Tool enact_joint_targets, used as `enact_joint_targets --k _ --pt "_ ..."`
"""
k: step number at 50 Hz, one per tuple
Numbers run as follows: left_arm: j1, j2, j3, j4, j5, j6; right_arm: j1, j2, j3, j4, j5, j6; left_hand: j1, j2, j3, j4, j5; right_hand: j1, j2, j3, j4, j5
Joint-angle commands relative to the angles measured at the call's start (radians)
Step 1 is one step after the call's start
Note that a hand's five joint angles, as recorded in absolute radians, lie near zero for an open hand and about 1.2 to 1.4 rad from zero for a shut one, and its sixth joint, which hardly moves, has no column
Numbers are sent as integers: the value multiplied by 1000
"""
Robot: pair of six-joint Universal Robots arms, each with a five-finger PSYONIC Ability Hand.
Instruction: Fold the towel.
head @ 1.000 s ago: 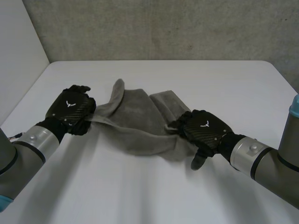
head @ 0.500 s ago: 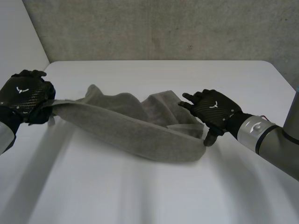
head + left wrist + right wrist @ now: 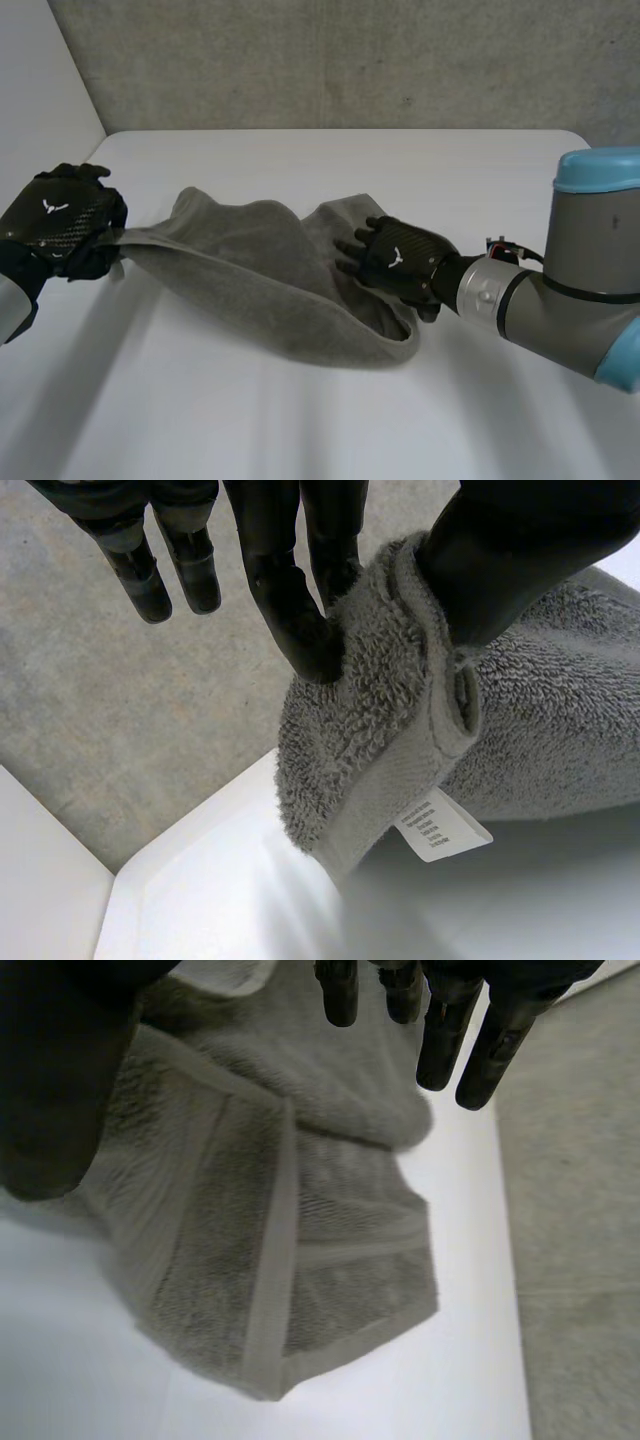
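A grey towel (image 3: pixel 262 268) lies stretched across the white table (image 3: pixel 300 410), bunched at its right end. My left hand (image 3: pixel 58 225) is at the table's left side and holds the towel's left corner off the surface. In the left wrist view my left hand (image 3: pixel 292 595) pinches that hemmed corner of the towel (image 3: pixel 380 730) between fingers and thumb, and a white label (image 3: pixel 436 829) hangs below the grip. My right hand (image 3: pixel 397 260) hovers over the towel's right end with straight fingers. Beneath my right hand (image 3: pixel 447 1032), a folded, hemmed towel corner (image 3: pixel 270 1270) lies flat.
A grey wall (image 3: pixel 350 60) stands behind the table's far edge. There is bare table surface in front of the towel, and the table's right corner (image 3: pixel 590 150) lies beyond my right arm (image 3: pixel 560 300).
My left hand has pulled the towel corner out to the left, drawing the towel long. My right hand opened, drew back to the right, then returned over the towel's right end.
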Motion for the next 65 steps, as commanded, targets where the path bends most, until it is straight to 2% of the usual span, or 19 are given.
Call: enact_joint_targets --k 1,9,11,12,14,15,16,20,22,25,27,32,47,55,57,60,62,63,65 --pt "0 2 -3 -7 0 -2 10 78 -44 52 10 -102 71 43 -49 -55 38 -58 -45 -23 -58 -63" --pt "0 0 -9 -7 1 -2 14 124 -74 53 -1 -151 71 43 -49 -55 38 224 237 -23 -58 85" --pt "5 -1 -8 -7 1 0 12 138 -85 56 6 -152 71 43 -49 -55 38 490 502 -23 -58 351" --pt "5 -2 -8 -7 1 0 12 138 -85 56 6 -152 71 43 -49 -55 38 491 504 -23 -58 352" --pt "8 -2 -6 -7 1 0 1 137 -106 55 3 -148 71 43 -49 -55 38 1102 1114 -23 -58 963" --pt "12 -2 -6 -5 1 0 1 137 -106 55 2 -148 71 43 -49 -55 38 1105 1118 -23 -58 966" --pt "15 -2 -6 -5 3 2 0 131 -117 49 4 -134 71 43 -49 -55 38 1296 1308 -23 -58 1157" --pt "26 -8 -6 -5 3 2 1 112 -132 29 25 -99 71 43 -49 -55 38 1298 1310 -23 -58 1159" --pt "32 -9 -6 -5 3 2 -3 76 -122 9 106 23 71 43 -49 -55 38 1298 1310 -23 -58 1159" --pt "37 -11 -6 -7 3 2 -13 58 -103 9 144 78 71 43 -49 -55 38 1298 1310 -23 -58 1159" --pt "37 -11 -8 -8 3 6 -52 31 -27 18 209 159 71 43 -49 -55 38 1298 1310 -23 -58 1159" --pt "45 -9 -8 -40 5 9 -86 -52 111 33 251 204 71 43 -49 -55 38 1298 1310 -23 -58 1159" --pt "86 -52 32 -160 107 21 -198 -144 144 236 231 233 71 43 -49 -55 38 1298 1310 -23 -58 1159" --pt "37 -242 141 -165 113 49 -183 -29 -4 205 197 239 71 43 -49 -55 38 1298 1310 -23 -58 1159" --pt "-20 -371 257 -166 101 81 -168 43 -120 167 188 260 71 43 -49 -55 38 1298 1310 -23 -58 1159" --pt "-52 -439 340 -166 87 89 -140 97 -274 72 188 302 71 43 -49 -55 38 1298 1310 -23 -58 1159" --pt "-139 -553 548 -153 10 86 -128 110 -368 -10 197 337 71 43 -49 -55 38 1298 1310 -23 -58 1159" --pt "-140 -554 549 -153 9 86 -128 111 -369 -11 197 337 71 43 -49 -55 38 1298 1310 -23 -58 1159" --pt "-196 -626 790 -85 -157 54 -112 102 -537 -231 216 467 71 43 -49 -55 38 1298 1310 -23 -58 1159"
